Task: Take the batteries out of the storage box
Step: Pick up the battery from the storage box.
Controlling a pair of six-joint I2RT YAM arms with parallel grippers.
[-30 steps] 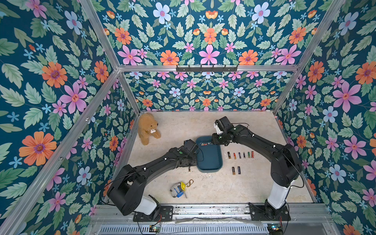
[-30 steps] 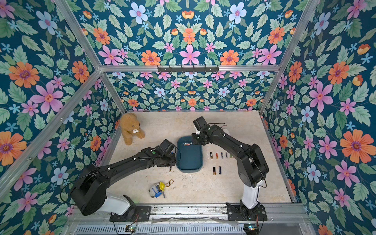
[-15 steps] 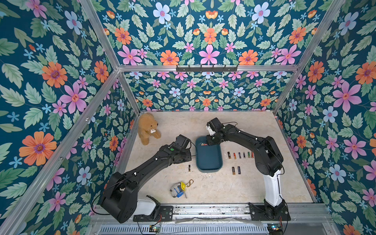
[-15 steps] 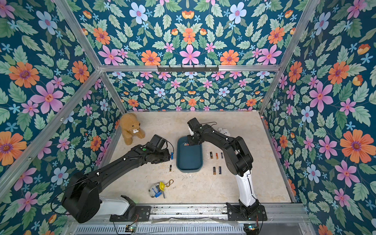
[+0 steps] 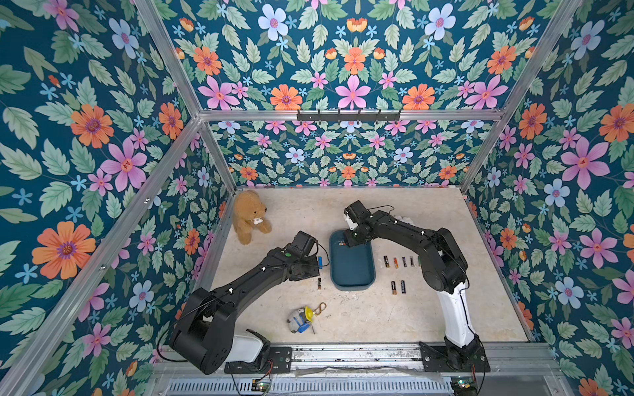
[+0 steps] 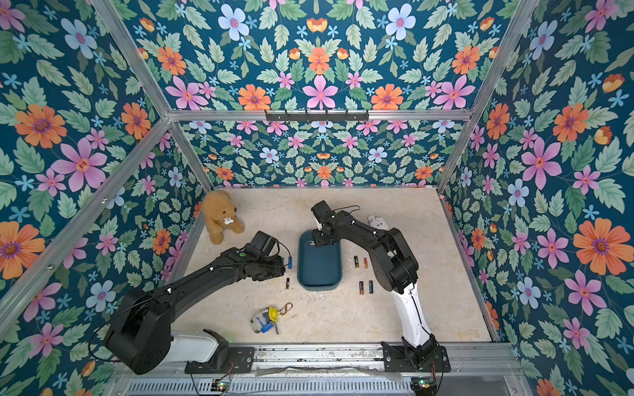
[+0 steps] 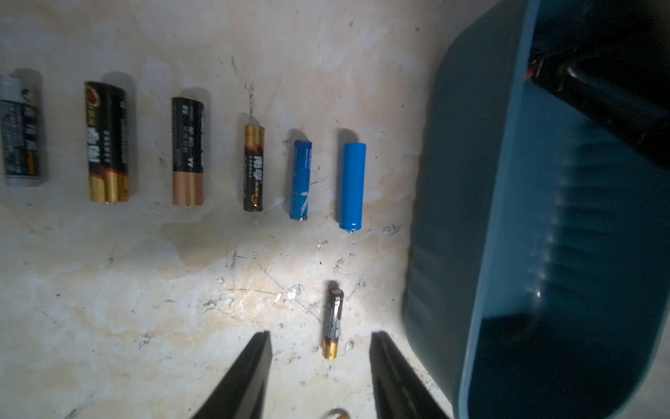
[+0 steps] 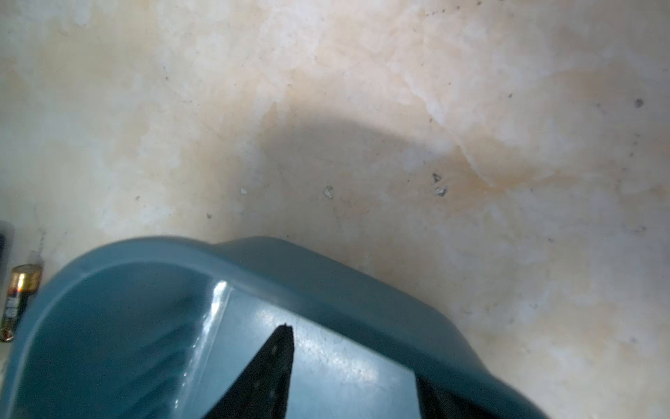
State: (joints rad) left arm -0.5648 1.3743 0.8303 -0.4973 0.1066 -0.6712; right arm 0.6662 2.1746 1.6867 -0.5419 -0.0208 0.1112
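Batteries [image 5: 395, 262] are lying in rows on the desk [image 5: 377, 319] right of the storage box [image 5: 351, 277] in both top views. A blue one [image 5: 319, 262] and a small black-gold one [image 5: 319, 283] are lying left of the box. One last battery [image 5: 341, 243] is sitting inside the box at its far end, with the right tool [image 5: 347, 239] hanging just over it. The left tool [image 5: 313, 271] is hovering just left of the box.

Left wrist view: the left tool [image 7: 321, 335] is showing spread fingers, pinching nothing. The small black-gold one [image 7: 333, 323] is lying free between the tips, with the box wall [image 7: 471, 181] beside it.

Right wrist view: the right tool [image 8: 353, 353] is reaching inside the box [image 8: 145, 326], fingers apart, nothing showing between them.

Handling guess: the batteries are looking light, rigid, smooth and prone to rolling. Pinching across the mid-barrel, fingers square to the long axis, is looking safest. The box wall is probably crowding the last one.
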